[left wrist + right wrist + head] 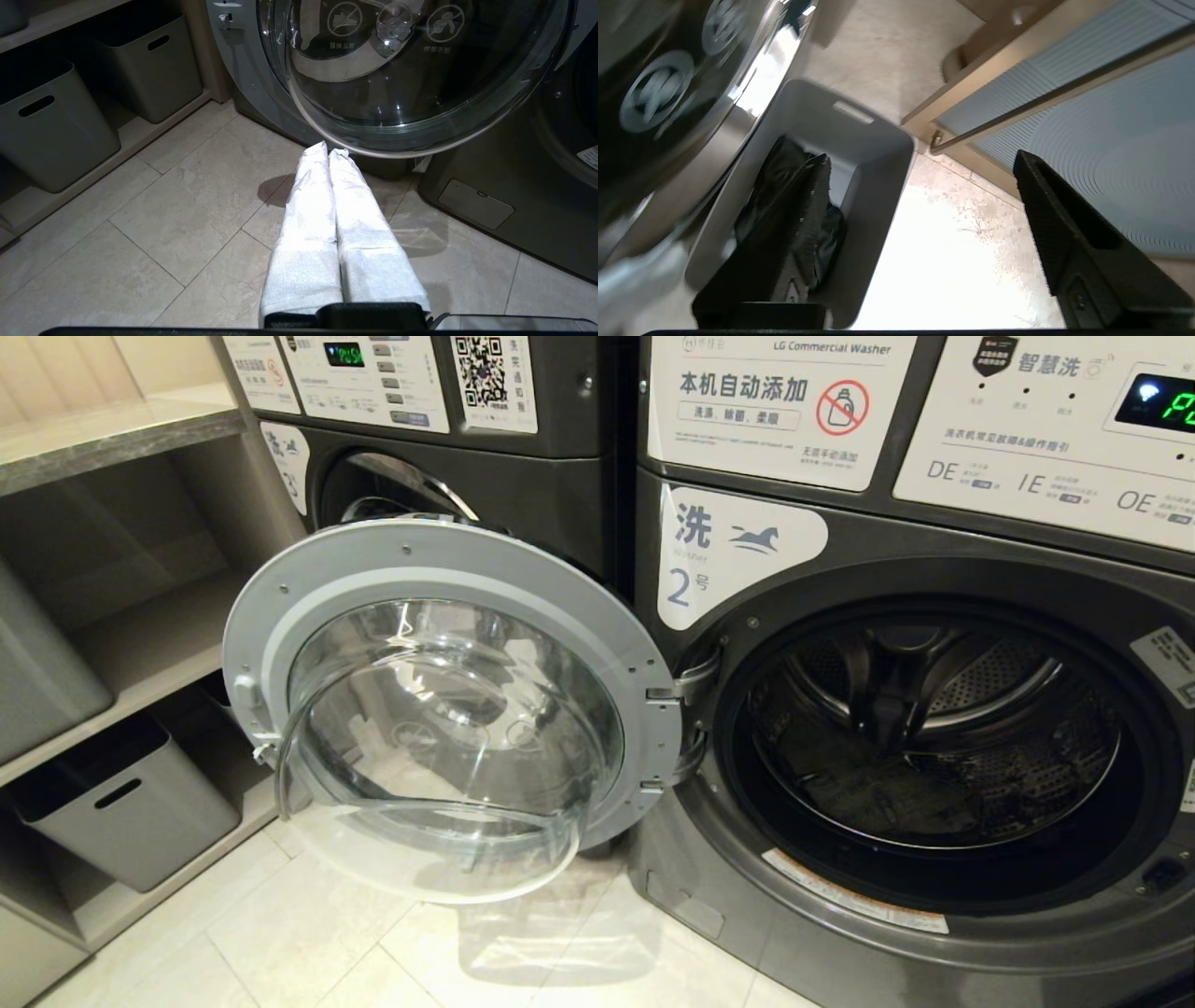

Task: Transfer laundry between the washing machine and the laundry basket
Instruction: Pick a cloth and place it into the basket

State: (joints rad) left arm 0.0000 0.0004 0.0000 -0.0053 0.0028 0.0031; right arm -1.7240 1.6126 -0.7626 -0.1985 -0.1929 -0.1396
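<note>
Dark laundry lies in the basket; right end effector is spread wide above it, holding nothing.

A dark crumpled garment [794,210] sits inside the pale grey rectangular plastic laundry basket [873,196] on the tiled floor, beside the round glass washer door [448,709], between the right end effector [920,200] fingers' view. The dark steel washer drum [934,728] looks empty. The left end effector [334,151], cloth-wrapped, is closed and empty, above the floor.

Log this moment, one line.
right gripper: open over grey plastic laundry basket | dark garment: in basket | left gripper: shut, parked
</note>
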